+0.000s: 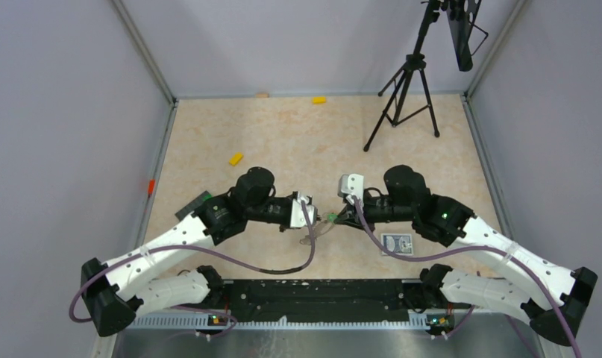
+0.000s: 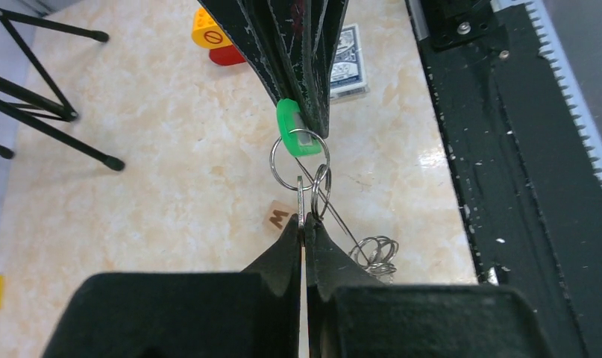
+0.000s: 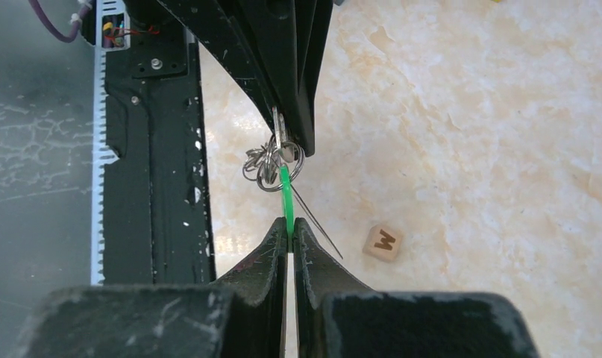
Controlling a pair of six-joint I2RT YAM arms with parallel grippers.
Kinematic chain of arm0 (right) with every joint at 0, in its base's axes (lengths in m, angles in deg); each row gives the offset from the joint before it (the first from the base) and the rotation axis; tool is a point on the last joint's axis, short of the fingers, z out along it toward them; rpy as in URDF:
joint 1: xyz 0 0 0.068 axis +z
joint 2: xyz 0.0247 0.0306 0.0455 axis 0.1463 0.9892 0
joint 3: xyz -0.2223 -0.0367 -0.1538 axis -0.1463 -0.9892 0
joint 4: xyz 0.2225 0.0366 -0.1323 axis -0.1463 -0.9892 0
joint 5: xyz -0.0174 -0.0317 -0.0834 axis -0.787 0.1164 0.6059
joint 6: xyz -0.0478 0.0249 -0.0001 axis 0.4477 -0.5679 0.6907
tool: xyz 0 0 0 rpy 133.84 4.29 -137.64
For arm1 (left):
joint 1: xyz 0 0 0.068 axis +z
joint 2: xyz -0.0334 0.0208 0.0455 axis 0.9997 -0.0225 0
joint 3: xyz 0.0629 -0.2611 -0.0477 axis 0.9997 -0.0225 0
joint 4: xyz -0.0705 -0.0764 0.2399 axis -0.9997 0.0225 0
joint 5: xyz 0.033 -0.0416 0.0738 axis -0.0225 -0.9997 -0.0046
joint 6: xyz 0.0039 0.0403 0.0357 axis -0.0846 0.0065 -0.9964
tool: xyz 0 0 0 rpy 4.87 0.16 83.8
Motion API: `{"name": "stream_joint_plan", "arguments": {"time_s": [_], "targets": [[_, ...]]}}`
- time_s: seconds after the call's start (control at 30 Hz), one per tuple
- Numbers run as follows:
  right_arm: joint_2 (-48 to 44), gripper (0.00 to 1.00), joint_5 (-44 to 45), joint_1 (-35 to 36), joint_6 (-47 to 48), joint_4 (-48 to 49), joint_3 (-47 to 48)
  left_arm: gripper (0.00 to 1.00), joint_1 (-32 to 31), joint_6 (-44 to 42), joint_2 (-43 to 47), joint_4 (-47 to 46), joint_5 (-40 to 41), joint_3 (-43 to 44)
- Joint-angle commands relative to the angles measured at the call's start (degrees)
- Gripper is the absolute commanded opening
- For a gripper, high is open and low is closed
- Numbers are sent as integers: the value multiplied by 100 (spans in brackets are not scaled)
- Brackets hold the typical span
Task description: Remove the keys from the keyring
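Note:
Both grippers meet above the middle of the table. My right gripper [image 3: 290,224] is shut on the green head of a key [image 3: 286,195]; the left wrist view shows that green key [image 2: 298,134] pinched between its black fingers [image 2: 283,52]. A round silver wire keyring [image 2: 299,160] passes through the green head. My left gripper [image 2: 305,222] is shut on a thin silvery key [image 2: 301,195] seen edge-on, which hangs on the same keyring. A small second ring [image 2: 320,186] and a cluster of little rings [image 2: 377,255] dangle beside it. From above, the green key [image 1: 332,217] sits between the two grippers.
A small wooden cube marked M [image 3: 382,242] lies on the table under the grippers. A card deck [image 1: 397,243] lies near the right arm. A black tripod [image 1: 403,97] stands at the back right. Yellow blocks [image 1: 236,158] [image 1: 319,99] lie farther back. The black base rail [image 1: 320,294] runs along the near edge.

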Motion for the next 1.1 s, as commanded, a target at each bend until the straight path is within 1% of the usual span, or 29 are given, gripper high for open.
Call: {"name": "stream_joint_plan", "arguments": {"time_s": [0.0, 0.23, 0.4, 0.7, 0.83, 1.07], "targets": [[-150, 0, 249, 21, 758, 191, 276, 0, -19, -902, 181, 150, 155, 342], [-327, 0, 601, 23, 1865, 524, 410, 0, -19, -2153, 370, 144, -46, 464], [-354, 0, 612, 22, 2678, 674, 483, 0, -19, -2638, 393, 72, -163, 549], [-384, 0, 512, 21, 3732, 988, 416, 0, -19, -2985, 148, -25, -110, 731], [-353, 0, 473, 22, 3997, 1166, 389, 0, -19, -3033, 23, -9, -150, 783], [-223, 0, 283, 26, 4816, 859, 574, 0, -19, -2934, -56, -129, -237, 703]]}}
